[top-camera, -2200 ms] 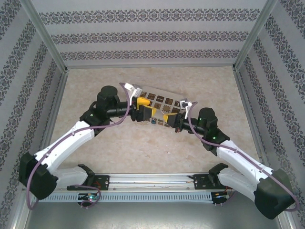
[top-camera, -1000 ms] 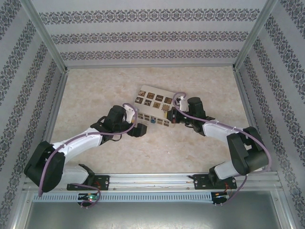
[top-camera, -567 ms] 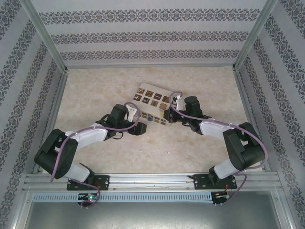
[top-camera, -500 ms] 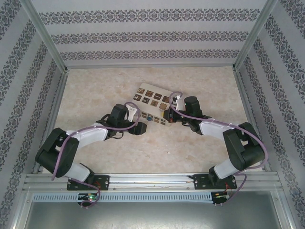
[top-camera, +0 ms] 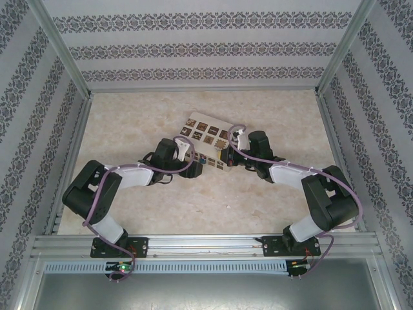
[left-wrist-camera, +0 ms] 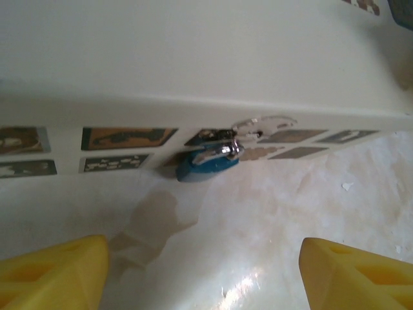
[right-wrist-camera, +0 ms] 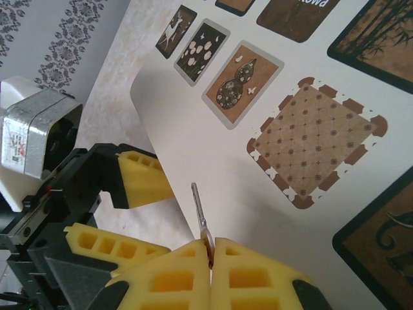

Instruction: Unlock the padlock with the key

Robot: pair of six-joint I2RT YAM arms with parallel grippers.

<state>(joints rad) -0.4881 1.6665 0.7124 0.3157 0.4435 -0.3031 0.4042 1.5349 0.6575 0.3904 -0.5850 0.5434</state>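
In the left wrist view the teal padlock (left-wrist-camera: 203, 166) hangs by its silver shackle (left-wrist-camera: 223, 151) from the hasp on the front wall of the white box (left-wrist-camera: 193, 71), low against the table. My left gripper (left-wrist-camera: 205, 278) faces it a short way off, open, with only bare table between its yellow fingers (left-wrist-camera: 51, 271). My right gripper (right-wrist-camera: 210, 244) is shut on the key (right-wrist-camera: 199, 210), whose thin silver shaft points out over the box's top edge (right-wrist-camera: 258, 194). From above, the left gripper (top-camera: 195, 161) and the right gripper (top-camera: 224, 157) flank the box's front side.
The white box (top-camera: 208, 134) with brown patterned squares lies at mid-table on the beige surface (top-camera: 142, 116). Patterned walls and metal posts (top-camera: 61, 51) close in the back and sides. A metal rail (top-camera: 206, 245) runs along the near edge.
The left gripper has moved down and to the right, closer to the box's front wall, its arm folding back and its jaws staying open. The right gripper has moved down and still holds the key.
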